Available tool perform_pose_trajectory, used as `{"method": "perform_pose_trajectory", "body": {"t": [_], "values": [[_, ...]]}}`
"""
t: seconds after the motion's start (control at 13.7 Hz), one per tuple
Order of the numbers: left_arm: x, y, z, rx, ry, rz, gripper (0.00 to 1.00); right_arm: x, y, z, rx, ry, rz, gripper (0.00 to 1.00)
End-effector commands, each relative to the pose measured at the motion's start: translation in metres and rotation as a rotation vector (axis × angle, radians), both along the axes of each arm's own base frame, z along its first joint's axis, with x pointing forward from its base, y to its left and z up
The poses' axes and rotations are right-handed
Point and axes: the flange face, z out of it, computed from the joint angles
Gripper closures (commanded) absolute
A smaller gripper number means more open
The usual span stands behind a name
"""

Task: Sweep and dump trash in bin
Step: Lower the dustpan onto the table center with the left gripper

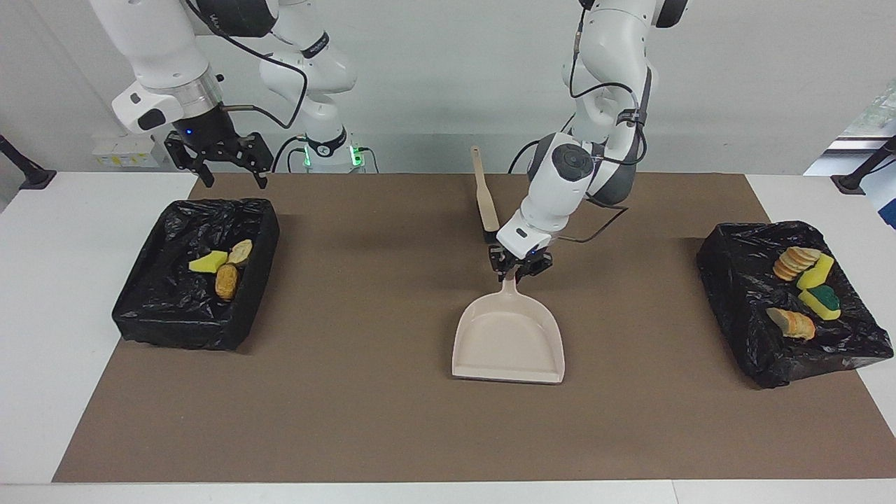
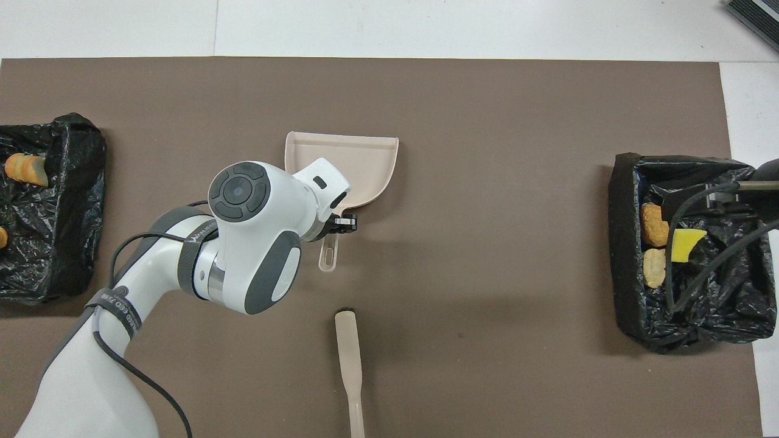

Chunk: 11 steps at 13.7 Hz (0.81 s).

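Left jaws clamped on dustpan handle, right jaws apart above binned trash.

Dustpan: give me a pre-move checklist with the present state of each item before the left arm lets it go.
1. Left gripper shut on the dustpan handle: ok.
2. Dustpan empty, no trash left in it: ok.
3. Dustpan resting flat on the brown mat: cannot tell; it looks low and level.
4. Brush apart from the dustpan, lying nearer to the robots: ok.
5. Right gripper open, holding nothing, waiting over the edge of the bin at its end: ok.
6. All trash inside the two bins, none on the mat: ok.
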Motion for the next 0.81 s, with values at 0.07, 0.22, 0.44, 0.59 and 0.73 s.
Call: {"method": "perform_pose_trajectory", "body": {"t": [0.07, 0.22, 0.44, 0.59, 0.73], "values": [[0.000, -0.010, 0.002, -0.040, 0.006, 0.045, 1.00, 0.000, -0.002, 0.003, -0.015, -0.017, -0.001, 0.00], [0.000, -0.007, 0.000, -0.036, 0.009, 0.029, 0.42, 0.000, -0.003, 0.003, -0.014, -0.018, 0.007, 0.00], [0.002, -0.009, 0.006, -0.033, -0.009, 0.012, 0.00, 0.002, -0.009, -0.001, -0.023, 0.003, 0.000, 0.00], [0.006, -0.004, 0.023, -0.037, -0.010, 0.014, 0.00, 0.007, -0.011, 0.015, -0.020, -0.027, -0.005, 0.00], [0.008, 0.004, 0.048, -0.011, 0.005, 0.002, 0.00, 0.007, -0.010, 0.014, -0.013, -0.017, -0.007, 0.00]]}}
